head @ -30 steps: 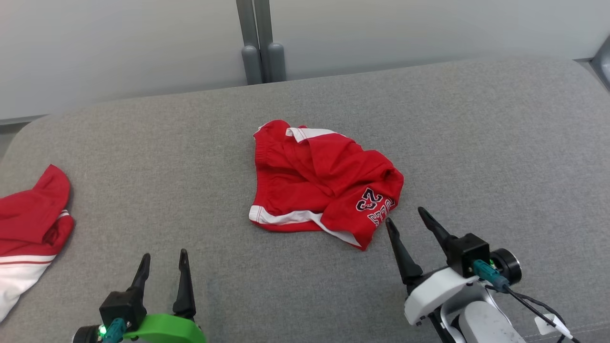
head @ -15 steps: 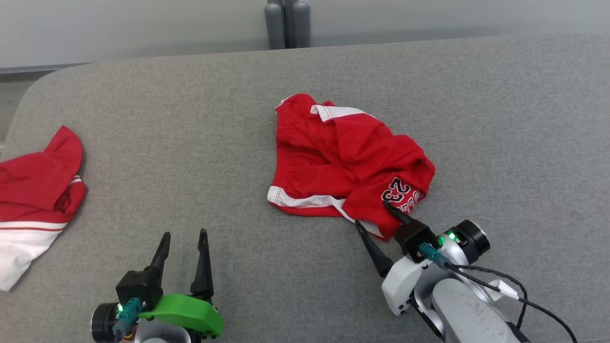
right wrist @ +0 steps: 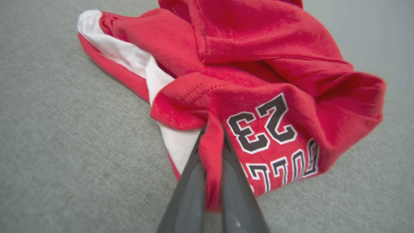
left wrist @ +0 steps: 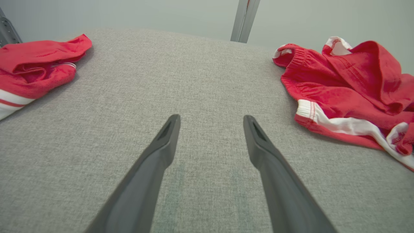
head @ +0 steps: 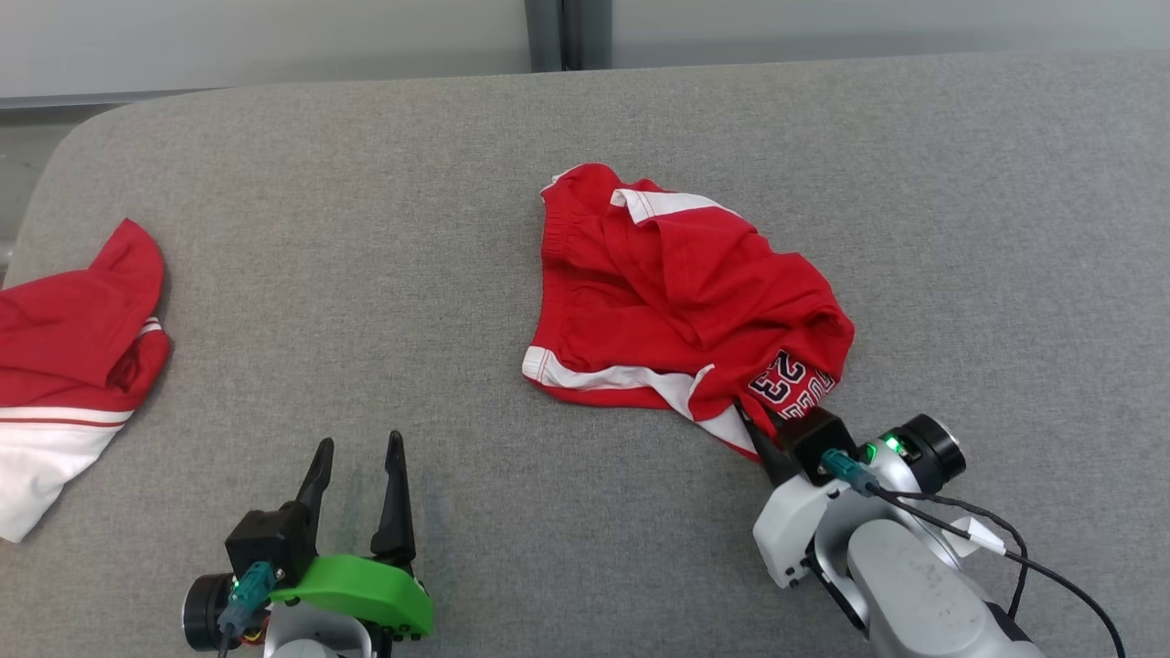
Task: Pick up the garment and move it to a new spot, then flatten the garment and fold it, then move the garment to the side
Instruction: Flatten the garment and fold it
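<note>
The garment (head: 676, 302) is a crumpled pair of red shorts with white trim and a black "23" print, lying mid-surface on grey fabric. It also shows at the right of the left wrist view (left wrist: 349, 87). My right gripper (head: 759, 429) is shut on the garment's near hem beside the print; in the right wrist view a pinched fold of red cloth (right wrist: 212, 155) stands between the two fingers (right wrist: 190, 181). My left gripper (head: 358, 457) stands open over bare grey fabric at the lower left, well apart from the garment, with nothing between its fingers (left wrist: 161, 145).
A second red and white garment (head: 64, 347) lies at the left edge of the grey padded surface (head: 366, 274), also seen in the left wrist view (left wrist: 35, 64). A pale wall with a grey vertical post (head: 548, 32) runs behind the far edge.
My right gripper reached forward to the garment's near hem and shut on it, bunching the cloth. The camera dipped, shifting the whole picture. The left gripper stayed open.
</note>
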